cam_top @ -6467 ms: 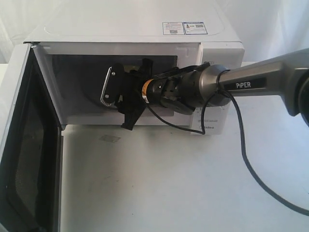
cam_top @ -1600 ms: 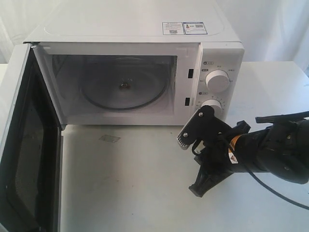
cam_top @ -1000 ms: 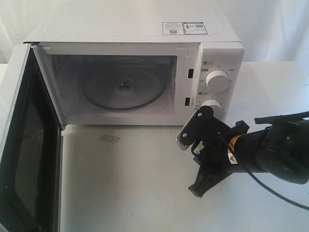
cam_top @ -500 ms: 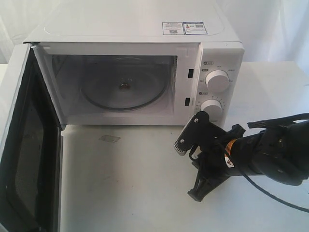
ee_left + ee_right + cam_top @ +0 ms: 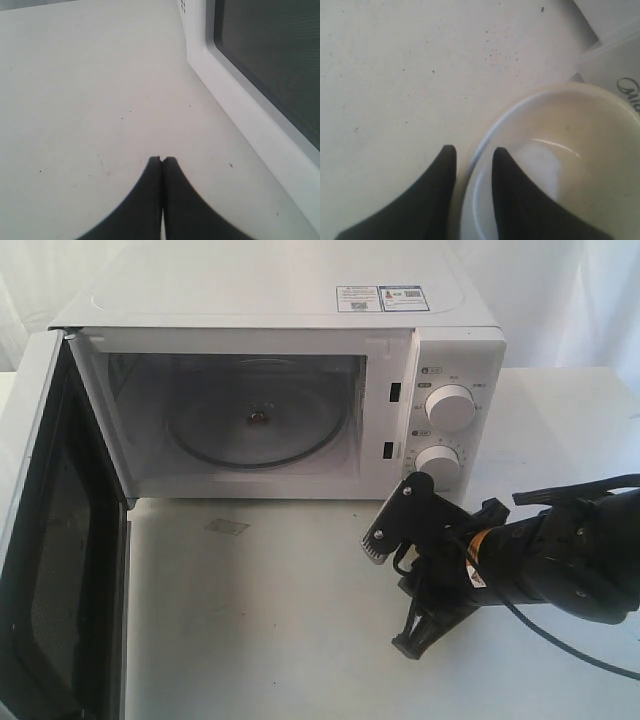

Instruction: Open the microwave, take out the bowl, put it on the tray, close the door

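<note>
I counted one microwave [image 5: 300,300], with its one door [image 5: 35,490] swung wide open on the left. My left gripper [image 5: 161,160] sat well above the table [image 5: 250,620] beside that door. Its two fingers were clenched flat together with nothing between them. Inside the cavity lay one glass turntable [image 5: 255,422]. On the oven's top were two stickers [image 5: 358,298], and on its front two knobs [image 5: 452,407], one above the other. Below the lower knob hung my right gripper [image 5: 392,588], turned on its side. Its wrist camera showed the one bowl [image 5: 560,165] out of the oven, over the white table and just in front of the microwave's face under the knobs. One finger stood outside the rim and one inside, set apart. They were not pinching the wall.

Some six seconds before, the right arm had been reaching deep into the cavity; now it was out. Over the last second and a half the gripper had sunk slightly toward me, uncovering more of the lower knob. The door had not moved.
</note>
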`<state>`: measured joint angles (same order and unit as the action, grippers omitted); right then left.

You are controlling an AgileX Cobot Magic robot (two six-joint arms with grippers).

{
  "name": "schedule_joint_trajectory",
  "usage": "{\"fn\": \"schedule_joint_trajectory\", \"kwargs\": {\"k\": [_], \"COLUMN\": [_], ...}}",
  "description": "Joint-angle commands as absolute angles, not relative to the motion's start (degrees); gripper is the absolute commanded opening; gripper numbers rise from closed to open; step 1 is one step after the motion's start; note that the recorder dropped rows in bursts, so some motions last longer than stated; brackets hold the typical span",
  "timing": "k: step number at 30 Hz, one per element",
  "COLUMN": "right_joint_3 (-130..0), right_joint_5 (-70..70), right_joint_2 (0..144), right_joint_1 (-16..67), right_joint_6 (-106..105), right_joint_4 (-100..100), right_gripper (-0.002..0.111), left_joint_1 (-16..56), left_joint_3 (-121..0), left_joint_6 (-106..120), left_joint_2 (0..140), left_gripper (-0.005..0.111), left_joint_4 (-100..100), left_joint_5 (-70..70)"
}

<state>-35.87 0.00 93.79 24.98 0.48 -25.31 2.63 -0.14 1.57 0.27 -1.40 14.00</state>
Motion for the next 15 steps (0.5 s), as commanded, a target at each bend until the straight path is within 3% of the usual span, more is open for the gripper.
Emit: {"fn": "schedule_joint_trajectory", "kwargs": {"k": [1, 15], "right_joint_3": [-35.88, -35.88], "right_joint_5": [1.41, 1.76], "right_joint_2": [93.86, 93.86], "right_joint_1": [23.37, 22.81], "right_joint_6": [0.0, 0.0], "right_joint_4": [-25.49, -25.49], "right_gripper": [0.025, 0.025], "left_joint_1": [2.32, 2.32], "left_joint_3": [0.0, 0.0], "left_joint_6": [1.51, 1.51], "left_joint_2": [0.0, 0.0], "left_gripper": [0.0, 0.0], "left_joint_4": [-1.71, -1.71], "left_joint_5": [14.21, 14.21]}}
